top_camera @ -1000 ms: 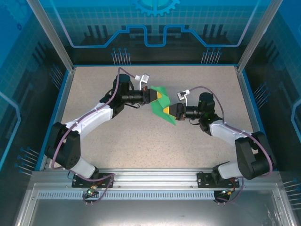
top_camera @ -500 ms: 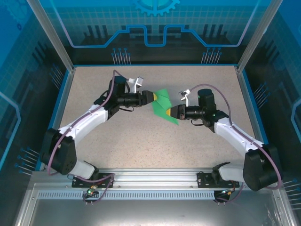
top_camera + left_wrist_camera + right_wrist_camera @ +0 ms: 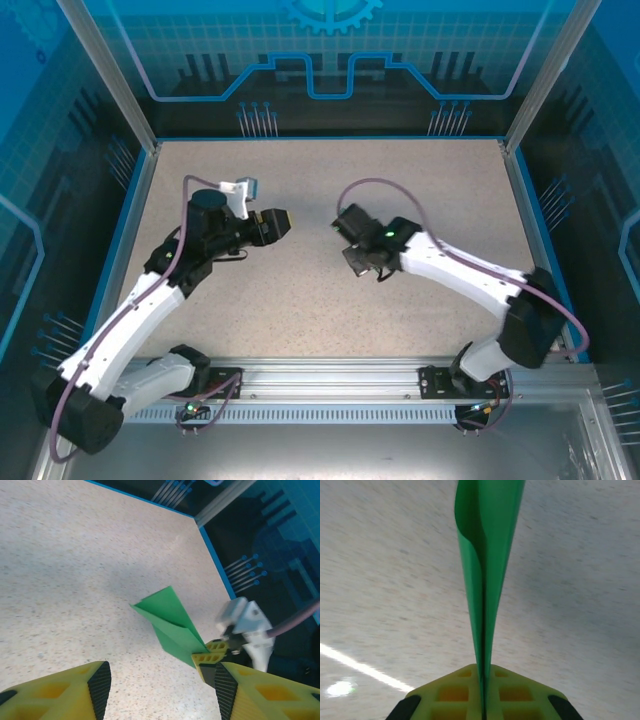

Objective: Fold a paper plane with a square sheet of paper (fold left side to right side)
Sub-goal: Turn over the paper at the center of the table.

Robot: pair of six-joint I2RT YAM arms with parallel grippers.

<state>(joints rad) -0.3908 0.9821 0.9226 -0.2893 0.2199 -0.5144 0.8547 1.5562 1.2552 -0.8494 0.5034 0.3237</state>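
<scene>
The paper plane (image 3: 172, 622), a folded green dart, sat clamped by one end in my right end effector (image 3: 208, 656), with its broad, open end sticking out free over the speckled worktop (image 3: 60, 555). From the right wrist I saw the yellow fingers (image 3: 455, 692) pressed together on the fold, and the paper's layers bowed apart further out. My left end effector (image 3: 162, 687) stood apart from the paper, its fingers spread and holding nothing.
</scene>
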